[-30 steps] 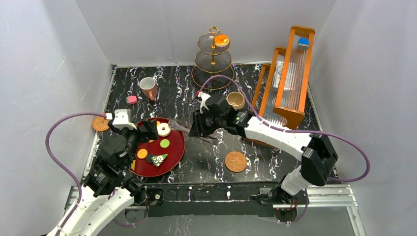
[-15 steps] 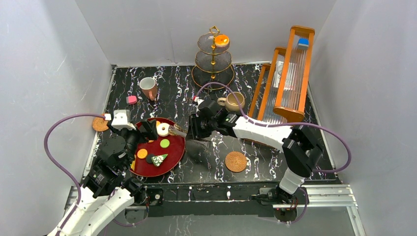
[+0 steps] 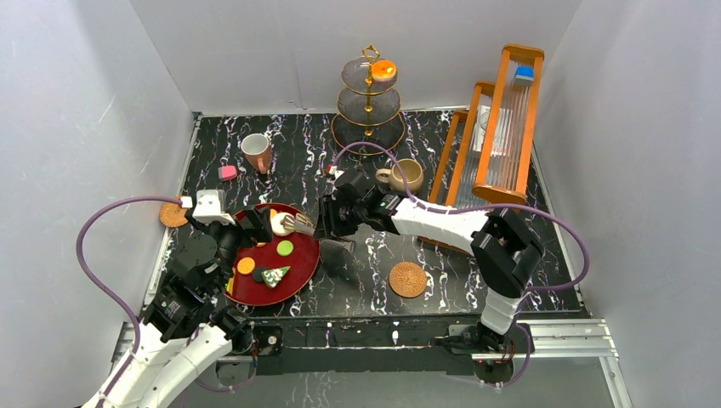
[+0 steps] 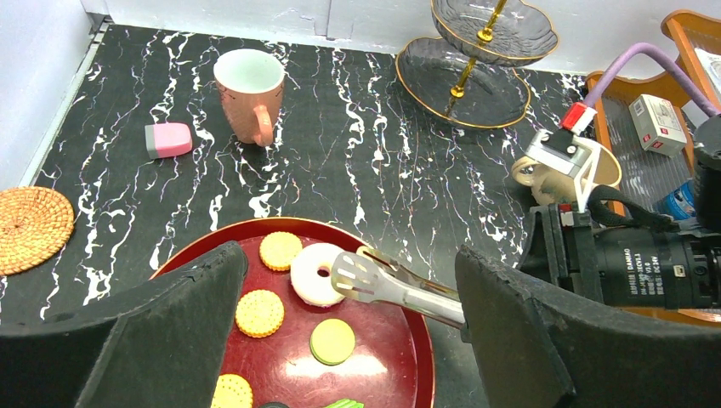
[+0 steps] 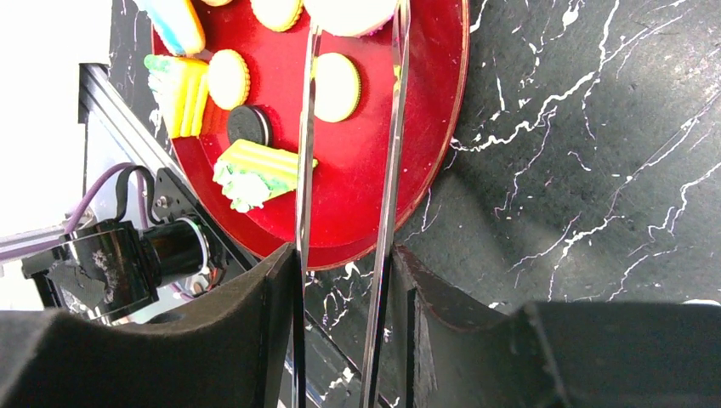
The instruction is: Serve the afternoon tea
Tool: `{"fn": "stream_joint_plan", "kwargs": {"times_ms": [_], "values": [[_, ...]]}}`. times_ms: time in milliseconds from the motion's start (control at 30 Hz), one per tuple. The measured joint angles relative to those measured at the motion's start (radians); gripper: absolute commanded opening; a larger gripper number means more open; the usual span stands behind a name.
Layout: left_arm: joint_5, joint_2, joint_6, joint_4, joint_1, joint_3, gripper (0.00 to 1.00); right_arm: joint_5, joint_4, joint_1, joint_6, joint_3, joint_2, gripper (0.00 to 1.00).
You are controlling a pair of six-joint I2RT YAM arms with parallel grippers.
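Note:
A round red tray (image 3: 299, 270) holds several toy pastries. My right gripper (image 3: 336, 223) holds metal tongs (image 3: 308, 223), whose tips straddle a white donut (image 3: 279, 223) at the tray's far edge. In the left wrist view one tong blade (image 4: 374, 280) lies over the donut (image 4: 311, 276). In the right wrist view the tong arms (image 5: 391, 153) run between my fingers (image 5: 255, 340). My left gripper (image 4: 349, 340) is open and empty above the tray. The gold stand (image 3: 369, 110) at the back carries an orange pastry (image 3: 383, 68). A pink mug (image 3: 256, 151) is back left, a beige mug (image 3: 408, 174) beside my right arm.
Woven coasters lie at the left edge (image 3: 173, 213) and front middle (image 3: 408, 279). A pink pastry (image 3: 227, 172) lies left of the pink mug. A wooden rack (image 3: 497, 127) fills the back right. White walls close in three sides.
My right arm has moved down and slightly left with the tongs, their tips still at the white donut. My left arm has not moved.

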Motion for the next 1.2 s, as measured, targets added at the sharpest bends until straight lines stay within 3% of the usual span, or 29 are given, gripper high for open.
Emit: {"fn": "stream_joint_plan", "kwargs": {"times_ms": [1200], "values": [[0.000, -0.002, 0.000, 0.000, 0.000, 0.000, 0.92, -0.026, -0.019, 0.000, 0.023, 0.067, 0.085, 0.51]]}}
